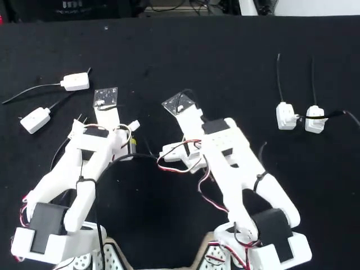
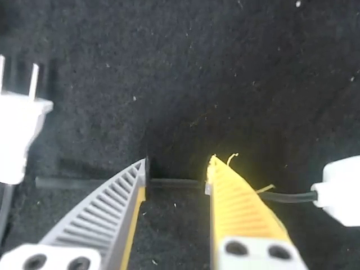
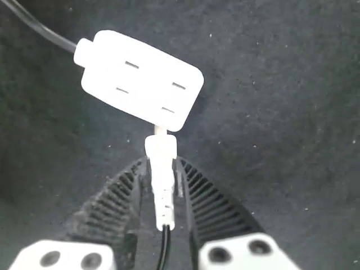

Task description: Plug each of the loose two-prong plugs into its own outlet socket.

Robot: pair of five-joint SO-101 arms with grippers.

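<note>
**Operator:** What did your right gripper (image 3: 162, 165) have?

**Robot:** It was clamped on a white plug (image 3: 161, 151). Both fingers pressed its sides, and its cord (image 3: 163, 247) ran back between them.

**Operator:** Where was that plug?

**Robot:** Its tip touched the near edge of a white outlet (image 3: 140, 79) lying on the black cloth (image 3: 281, 112). The outlet's face was turned toward my camera, with four slots in two pairs. The plug met the edge, not a slot. A cable (image 3: 34, 25) left the outlet's left end.

**Operator:** And your left gripper (image 2: 178, 167)?

**Robot:** Its fingers were apart over the cloth. A dark strip crossed right at the tips, and I couldn't tell what it was.

**Operator:** What lay near it?

**Robot:** A second plug (image 2: 17, 135) lay beside my grey finger (image 2: 107, 208), apart from it, with its two prongs pointing away from me. Past my yellow finger (image 2: 239, 202) sat a white piece (image 2: 342, 191) with a lead (image 2: 287, 196). I couldn't tell whether it was a plug or an outlet.

**Operator:** And from above?

**Robot:** On the picture's left, a far block (image 1: 75, 82) and a near block (image 1: 35, 120) lay apart, each with a cord. On its right, an inner block (image 1: 286, 115) and an outer block (image 1: 315, 119) sat just beside each other.
</note>
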